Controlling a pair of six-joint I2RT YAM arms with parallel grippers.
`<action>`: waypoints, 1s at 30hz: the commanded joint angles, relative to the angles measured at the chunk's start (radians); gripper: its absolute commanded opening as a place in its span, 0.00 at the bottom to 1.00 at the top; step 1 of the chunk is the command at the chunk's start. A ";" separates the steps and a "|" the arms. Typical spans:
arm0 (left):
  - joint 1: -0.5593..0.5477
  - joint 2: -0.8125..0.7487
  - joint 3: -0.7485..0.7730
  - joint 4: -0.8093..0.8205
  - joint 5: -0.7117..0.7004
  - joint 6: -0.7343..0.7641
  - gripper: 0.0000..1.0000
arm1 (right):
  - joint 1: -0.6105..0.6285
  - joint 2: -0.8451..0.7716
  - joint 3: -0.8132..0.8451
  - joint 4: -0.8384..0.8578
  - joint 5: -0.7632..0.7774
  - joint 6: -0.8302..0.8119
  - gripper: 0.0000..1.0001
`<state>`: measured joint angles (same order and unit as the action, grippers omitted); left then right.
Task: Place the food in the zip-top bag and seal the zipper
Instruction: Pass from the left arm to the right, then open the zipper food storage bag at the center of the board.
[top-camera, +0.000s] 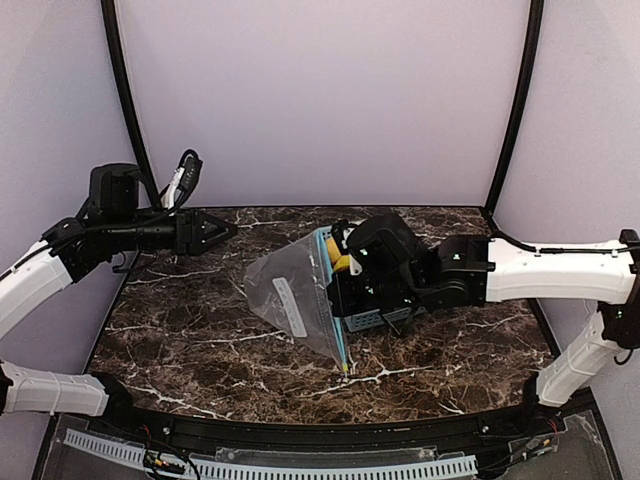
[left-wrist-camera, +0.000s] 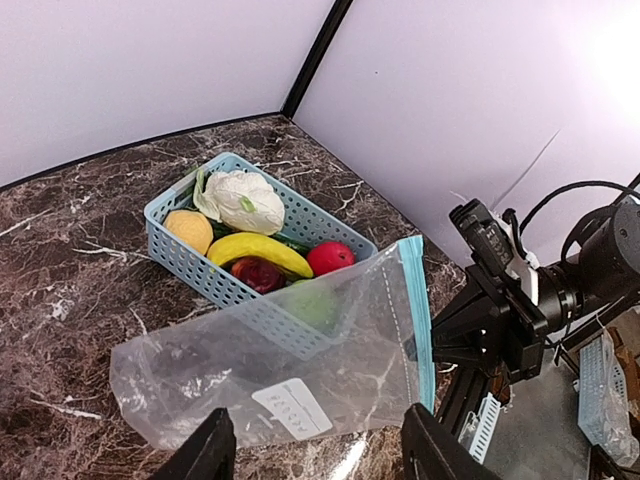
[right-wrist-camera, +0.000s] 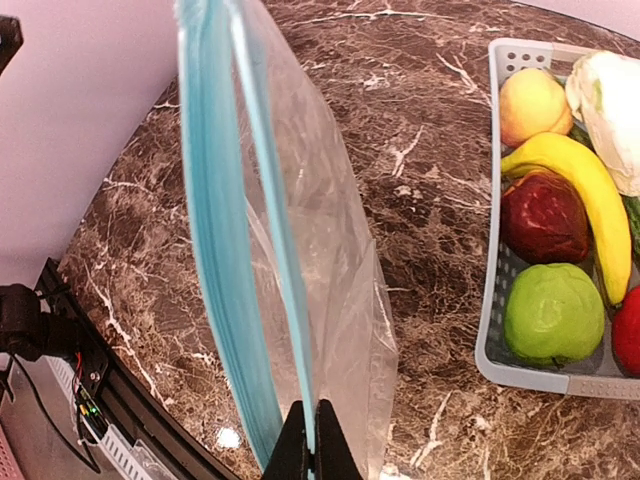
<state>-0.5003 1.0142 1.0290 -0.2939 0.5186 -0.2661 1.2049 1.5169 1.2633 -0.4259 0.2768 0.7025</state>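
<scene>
The bag hangs empty above the table, just beside the basket, its zipper unsealed. My right gripper pinches one lip of its mouth; my left gripper hangs well apart, jaws spread, holding nothing. All the food lies in the basket, so I judge I'm at opening the mouth: next the left must take the other lip. The bag's white label probably carries print, too small to read.

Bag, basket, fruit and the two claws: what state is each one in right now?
zip-top bag, empty, held up by its mouth
zipper, seemingly unsealed
basket, full, on the table
food, all in the basket
right gripper, shut on the zipper
left gripper, open, empty, raised
</scene>
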 joint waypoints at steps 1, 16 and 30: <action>-0.066 0.004 -0.018 0.021 -0.040 -0.092 0.56 | -0.008 -0.030 -0.019 -0.017 0.037 0.061 0.00; -0.376 0.084 -0.184 0.383 -0.167 -0.424 0.56 | -0.008 0.027 0.017 0.081 -0.054 0.049 0.00; -0.434 0.230 -0.138 0.411 -0.212 -0.426 0.47 | -0.009 0.048 0.020 0.098 -0.086 0.049 0.00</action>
<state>-0.9302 1.2392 0.8623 0.1081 0.3344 -0.6998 1.2003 1.5570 1.2621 -0.3622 0.2012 0.7464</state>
